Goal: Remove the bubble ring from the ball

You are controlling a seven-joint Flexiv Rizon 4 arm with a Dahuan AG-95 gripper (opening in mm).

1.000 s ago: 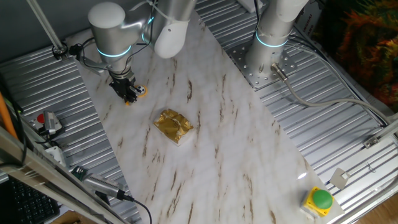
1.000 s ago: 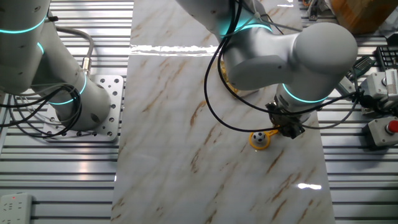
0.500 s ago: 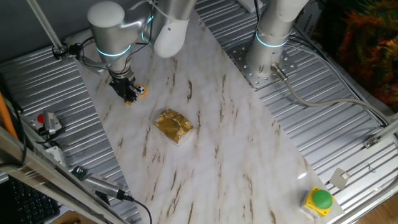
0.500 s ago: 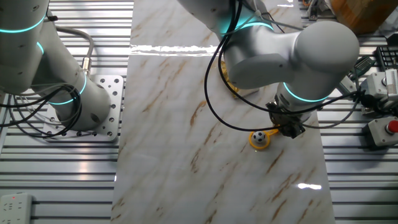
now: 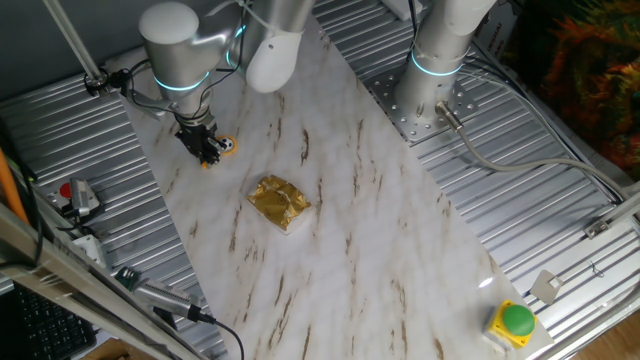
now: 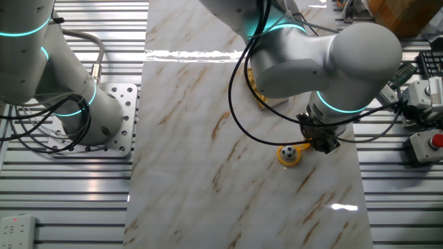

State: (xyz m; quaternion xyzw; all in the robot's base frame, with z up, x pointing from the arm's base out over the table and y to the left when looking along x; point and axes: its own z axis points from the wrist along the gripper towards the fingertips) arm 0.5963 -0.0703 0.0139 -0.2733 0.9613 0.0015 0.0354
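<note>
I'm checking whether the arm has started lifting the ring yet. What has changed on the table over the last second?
Almost nothing. The gripper stays low at the handle of the bubble ring, with at most a slight shift of the arm. The ring still lies flat on the marble board around the ball, so it is not off yet. The gold packet has not moved.

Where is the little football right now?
In the other fixed view the ball sits inside the bubble ring on the marble table, just left of the gripper at the ring's handle.
</note>
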